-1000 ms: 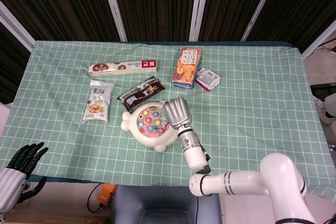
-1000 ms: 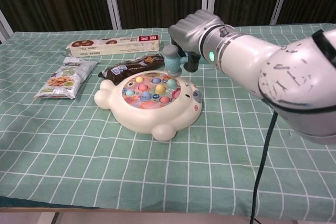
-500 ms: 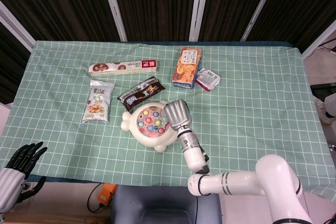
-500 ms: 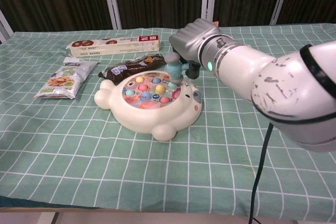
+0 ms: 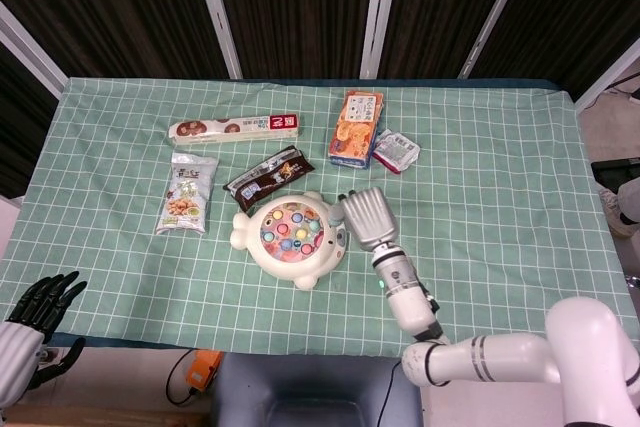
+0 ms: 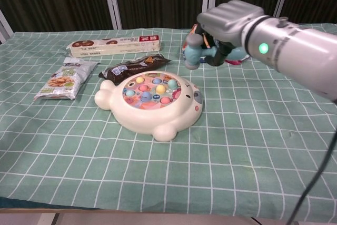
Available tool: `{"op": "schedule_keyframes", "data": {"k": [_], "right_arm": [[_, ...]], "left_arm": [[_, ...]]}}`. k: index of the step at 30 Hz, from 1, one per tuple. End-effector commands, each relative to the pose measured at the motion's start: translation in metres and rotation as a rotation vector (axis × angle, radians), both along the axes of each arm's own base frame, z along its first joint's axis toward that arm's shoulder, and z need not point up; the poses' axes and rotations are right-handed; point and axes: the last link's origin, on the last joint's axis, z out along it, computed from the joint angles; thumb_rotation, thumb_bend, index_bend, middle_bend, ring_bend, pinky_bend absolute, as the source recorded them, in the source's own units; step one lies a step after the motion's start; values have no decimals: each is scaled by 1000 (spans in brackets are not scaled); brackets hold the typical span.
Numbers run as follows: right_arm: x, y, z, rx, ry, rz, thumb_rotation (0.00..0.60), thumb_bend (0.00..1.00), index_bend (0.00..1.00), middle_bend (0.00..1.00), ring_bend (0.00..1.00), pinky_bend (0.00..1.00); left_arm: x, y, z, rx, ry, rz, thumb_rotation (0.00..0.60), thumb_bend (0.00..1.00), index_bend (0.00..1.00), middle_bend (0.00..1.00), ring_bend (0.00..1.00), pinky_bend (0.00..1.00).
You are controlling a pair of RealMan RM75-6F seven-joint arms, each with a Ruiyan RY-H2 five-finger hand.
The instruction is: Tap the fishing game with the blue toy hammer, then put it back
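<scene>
The cream fishing game (image 5: 288, 238) (image 6: 150, 100), with coloured knobs in its round top, lies at the middle of the checked cloth. My right hand (image 5: 366, 217) (image 6: 230, 19) grips the blue toy hammer (image 6: 194, 55), whose head hangs in the air up and to the right of the game, clear of it. In the head view the hand covers almost all of the hammer. Off the table's near left corner, my left hand (image 5: 41, 304) holds nothing, its dark fingers spread.
A long snack box (image 5: 235, 128) (image 6: 113, 46), a nut bag (image 5: 188, 192) (image 6: 66, 79) and a dark bar wrapper (image 5: 265, 175) (image 6: 131, 67) lie left of and behind the game. An orange box (image 5: 357, 127) and a small packet (image 5: 396, 150) lie behind my right hand.
My right hand has lifted the hammer off the game's right side and carried it right and up. The left hand has barely moved.
</scene>
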Motion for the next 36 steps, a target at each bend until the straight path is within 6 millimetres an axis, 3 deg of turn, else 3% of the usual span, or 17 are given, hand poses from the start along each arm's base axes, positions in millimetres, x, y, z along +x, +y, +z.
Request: {"op": "schedule_keyframes", "data": {"k": [1, 5, 11, 17, 36], "right_arm": [[-56, 15, 16, 24, -74, -43, 600, 558, 1000, 763, 832, 947], [-98, 17, 15, 39, -110, -79, 600, 558, 1000, 763, 829, 947], [-130, 14, 3, 60, -96, -97, 600, 558, 1000, 763, 828, 947], [-138, 12, -4, 73, -86, -102, 600, 558, 1000, 763, 827, 947], [-139, 8, -23, 113, -33, -125, 600, 548, 1000, 763, 818, 939]], "left_arm": [[1, 0, -2, -5, 4, -4, 600, 388, 0, 12, 20, 92], [2, 1, -4, -7, 11, -2, 600, 389, 0, 12, 20, 92], [2, 3, -6, -13, 19, 0, 600, 388, 0, 12, 20, 92], [2, 3, -6, -13, 20, 2, 600, 389, 0, 12, 20, 92], [2, 2, -5, -13, 17, 3, 600, 388, 0, 12, 20, 92]]}}
